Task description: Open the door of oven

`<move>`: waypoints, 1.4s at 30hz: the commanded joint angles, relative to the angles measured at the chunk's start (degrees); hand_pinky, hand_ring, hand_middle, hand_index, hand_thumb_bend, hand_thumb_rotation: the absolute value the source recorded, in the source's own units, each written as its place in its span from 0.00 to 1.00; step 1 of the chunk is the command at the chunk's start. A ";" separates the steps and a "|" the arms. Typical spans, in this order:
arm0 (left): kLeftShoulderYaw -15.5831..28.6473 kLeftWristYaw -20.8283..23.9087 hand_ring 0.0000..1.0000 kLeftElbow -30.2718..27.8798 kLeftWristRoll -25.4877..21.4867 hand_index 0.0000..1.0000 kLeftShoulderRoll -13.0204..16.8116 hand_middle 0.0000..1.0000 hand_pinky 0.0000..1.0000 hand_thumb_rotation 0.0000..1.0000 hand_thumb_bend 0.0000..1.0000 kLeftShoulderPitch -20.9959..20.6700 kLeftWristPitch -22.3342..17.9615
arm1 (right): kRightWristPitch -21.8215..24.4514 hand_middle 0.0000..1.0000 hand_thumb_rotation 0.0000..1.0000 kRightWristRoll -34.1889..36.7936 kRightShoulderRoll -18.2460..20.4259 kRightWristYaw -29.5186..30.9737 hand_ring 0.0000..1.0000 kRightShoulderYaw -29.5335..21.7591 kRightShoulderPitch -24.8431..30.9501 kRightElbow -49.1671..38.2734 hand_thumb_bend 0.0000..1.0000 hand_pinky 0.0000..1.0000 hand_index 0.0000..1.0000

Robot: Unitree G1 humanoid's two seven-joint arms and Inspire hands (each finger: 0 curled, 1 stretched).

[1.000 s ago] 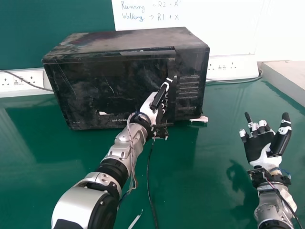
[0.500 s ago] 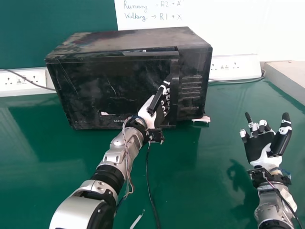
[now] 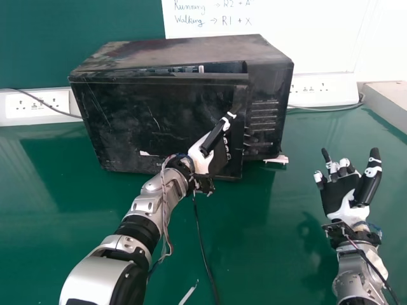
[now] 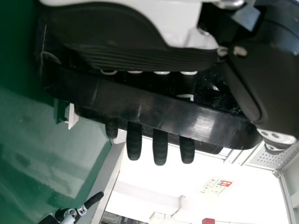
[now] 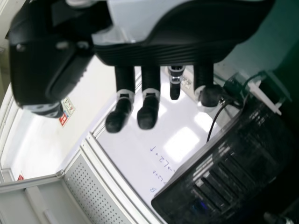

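Head view, near to far: the robot's left arm (image 3: 143,216) extends from the lower left across the green table (image 3: 254,254), with a thin black cable (image 3: 202,241) hanging beside it. At the right, the right hand (image 3: 340,194) is held raised, its fingers partly curled and holding nothing, well apart from the oven. Beyond, the left hand (image 3: 202,155) is at the front of the oven's door (image 3: 127,114), by the free edge. Its fingers (image 4: 160,149) are hooked around the handle (image 4: 140,107): in the left wrist view the bar crosses between palm and fingertips, the fingers passing behind it and their tips projecting past its far side. The thumb lies along the front, pointing up and toward the handle. The door stands ajar, a gap showing along its top and its handle side forward of the black oven (image 3: 273,108). A small white piece (image 3: 276,159) lies at the oven's lower right corner. Farthest are white socket panels (image 3: 38,105) and a whiteboard (image 3: 280,22) bearing handwriting.
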 commanded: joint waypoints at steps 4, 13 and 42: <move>-1.69 -4.55 0.04 0.56 0.26 0.14 -2.96 0.10 0.00 0.82 0.80 -1.90 1.35 | 1.19 0.22 0.84 -0.11 0.24 -1.84 0.18 0.73 2.20 -3.04 0.95 0.16 0.26; -1.93 -10.58 0.04 0.62 -0.52 0.14 -1.34 0.10 0.00 0.82 0.79 -2.01 4.29 | 0.59 0.13 0.84 0.24 0.16 -2.38 0.07 0.63 2.00 -2.70 0.93 0.05 0.18; -4.97 -24.31 0.05 -7.41 -0.87 0.14 5.05 0.11 0.00 0.86 0.80 4.82 5.52 | -0.61 0.06 0.86 -0.98 -2.47 4.84 0.00 2.02 2.15 -0.55 0.88 0.00 0.10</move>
